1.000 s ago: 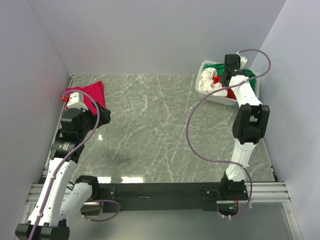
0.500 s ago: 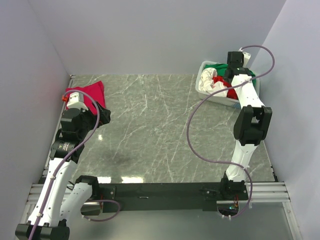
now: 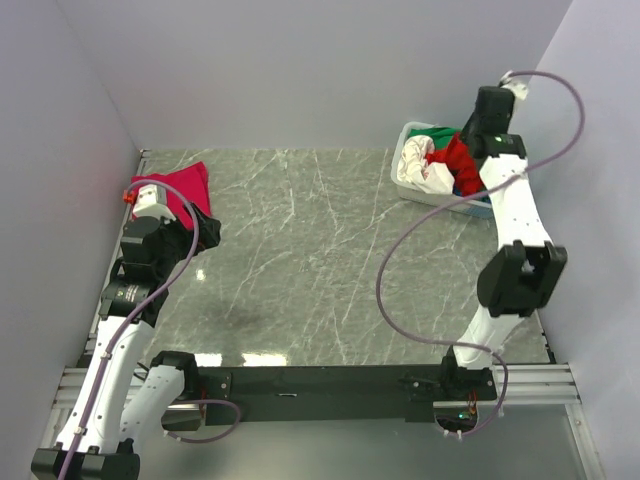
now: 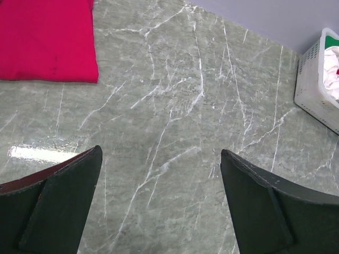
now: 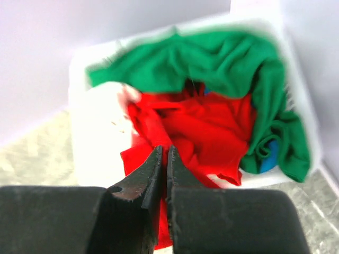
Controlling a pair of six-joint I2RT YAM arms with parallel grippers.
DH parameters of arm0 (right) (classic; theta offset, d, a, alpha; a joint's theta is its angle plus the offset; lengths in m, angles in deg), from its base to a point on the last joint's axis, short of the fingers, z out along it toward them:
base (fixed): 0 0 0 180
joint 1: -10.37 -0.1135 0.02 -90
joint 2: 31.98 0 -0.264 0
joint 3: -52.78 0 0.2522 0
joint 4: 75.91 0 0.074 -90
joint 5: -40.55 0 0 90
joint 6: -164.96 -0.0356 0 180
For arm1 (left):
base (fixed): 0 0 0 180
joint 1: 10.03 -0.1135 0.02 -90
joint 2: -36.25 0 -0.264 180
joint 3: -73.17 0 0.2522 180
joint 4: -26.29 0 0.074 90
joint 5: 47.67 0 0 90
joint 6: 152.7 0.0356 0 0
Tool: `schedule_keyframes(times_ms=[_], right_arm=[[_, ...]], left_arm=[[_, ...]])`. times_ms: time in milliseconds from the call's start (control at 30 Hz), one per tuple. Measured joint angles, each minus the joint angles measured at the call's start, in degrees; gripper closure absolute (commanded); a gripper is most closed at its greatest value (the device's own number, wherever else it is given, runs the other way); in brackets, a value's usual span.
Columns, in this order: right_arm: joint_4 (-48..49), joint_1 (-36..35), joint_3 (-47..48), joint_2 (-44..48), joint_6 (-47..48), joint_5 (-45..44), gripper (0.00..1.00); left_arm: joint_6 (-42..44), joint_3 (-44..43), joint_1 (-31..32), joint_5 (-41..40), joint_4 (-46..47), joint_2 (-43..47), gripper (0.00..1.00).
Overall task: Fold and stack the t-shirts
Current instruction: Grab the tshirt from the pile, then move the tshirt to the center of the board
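Pale lavender walls (image 3: 300, 70) enclose a grey marble table (image 3: 320, 250).

1. Basket (image 3: 402, 178): white plastic, at 1 o'clock on the table in the top view, close to the right wall. It holds a loose heap of shirts.
2. Red shirt (image 5: 206, 127): lies at the centre of the heap. One fold rises out of the basket to the right gripper (image 5: 164, 151).
3. Right gripper: positioned above the basket, fingers clenched on that red fold, no gap visible between them in the wrist view.
4. Green shirt (image 5: 212, 58): draped along the far side of the basket and down its right side.
5. White shirt (image 5: 100, 121): bunched at the left side of the basket, touching the red shirt.
6. Blue shirt (image 5: 267, 153): only a small patch shows, beside the green shirt at the right.
7. Pink shirt (image 4: 45, 39): folded flat on the table at 10 o'clock, well apart from the basket.
8. Left gripper (image 4: 160, 153): released, fingers wide apart, holding nothing, above bare table near the pink shirt.
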Motion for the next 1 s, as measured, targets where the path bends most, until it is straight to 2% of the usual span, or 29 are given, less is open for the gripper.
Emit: schedule_keyframes(times_ms=[133, 200, 367, 567, 767, 1000], right_arm=[[3.1, 0.0, 0.4, 7.9, -0.2, -0.3, 1.00], [3.8, 0.1, 3.9, 9.8, -0.2, -0.5, 1.00], [3.8, 0.2, 16.9, 8.7, -0.1, -0.1, 1.00], [4.8, 0.2, 25.2, 8.4, 0.0, 1.7, 1.00], [8.6, 0.2, 22.0, 12.9, 0.0, 7.9, 1.00], [13.6, 0.2, 20.0, 21.5, -0.3, 19.5, 1.00]], left_arm=[[0.0, 0.0, 0.0, 0.2, 0.0, 0.0, 0.01], [0.0, 0.0, 0.0, 0.2, 0.0, 0.0, 0.01], [0.0, 0.3, 0.0, 0.2, 0.0, 0.8, 0.01], [0.0, 0.3, 0.0, 0.2, 0.0, 0.8, 0.01], [0.0, 0.3, 0.0, 0.2, 0.0, 0.8, 0.01], [0.0, 0.3, 0.0, 0.2, 0.0, 0.8, 0.01]])
